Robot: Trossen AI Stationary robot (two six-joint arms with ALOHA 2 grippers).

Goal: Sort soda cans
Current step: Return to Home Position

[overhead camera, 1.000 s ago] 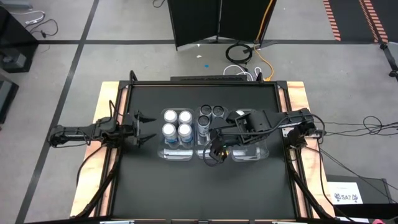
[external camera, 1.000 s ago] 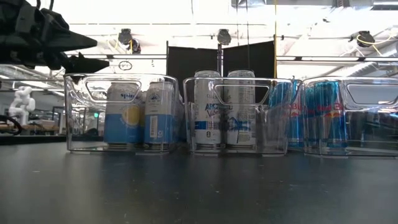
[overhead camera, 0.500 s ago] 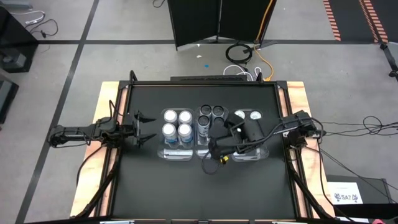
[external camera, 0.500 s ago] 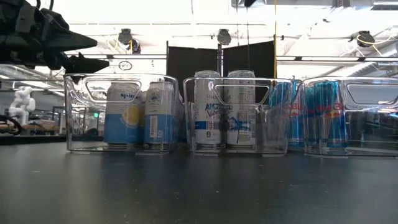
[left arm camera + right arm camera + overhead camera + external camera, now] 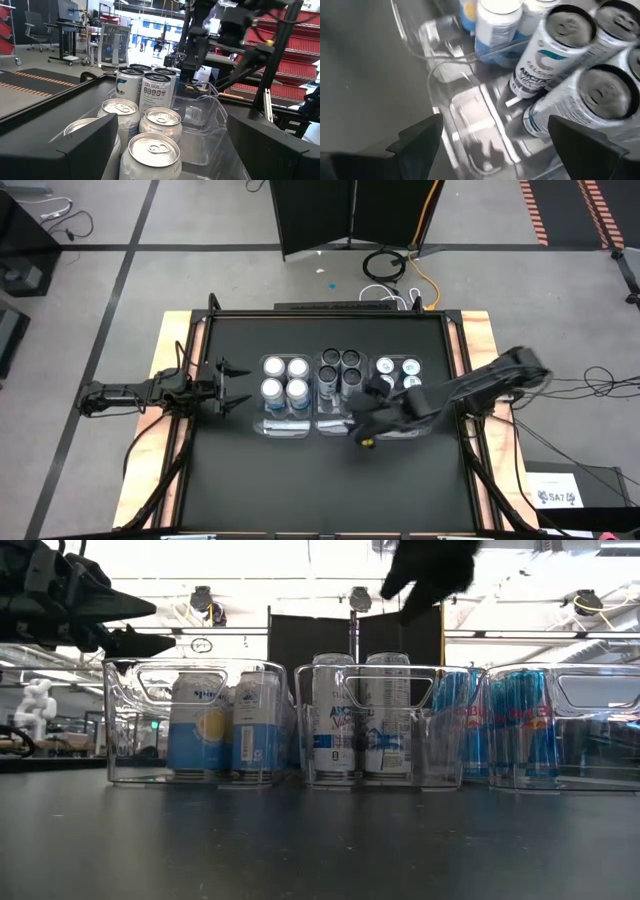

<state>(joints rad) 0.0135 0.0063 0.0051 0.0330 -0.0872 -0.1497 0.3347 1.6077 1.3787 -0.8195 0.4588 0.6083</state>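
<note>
At table's left side, left gripper point(image 5: 237, 386) hovers level, fingers spread and empty, with the left bin point(image 5: 285, 427) just ahead of it holding four silver-topped soda cans point(image 5: 272, 388). Farther along from it, centre bin point(image 5: 328, 421) holds four white-and-teal cans point(image 5: 335, 720) (tops look dark from above), and right bin point(image 5: 600, 740) holds blue cans point(image 5: 515, 725). Right gripper point(image 5: 495, 122) hangs over the near end of the centre bin, fingers wide apart, gripping nothing, cans just past its fingertips.
</note>
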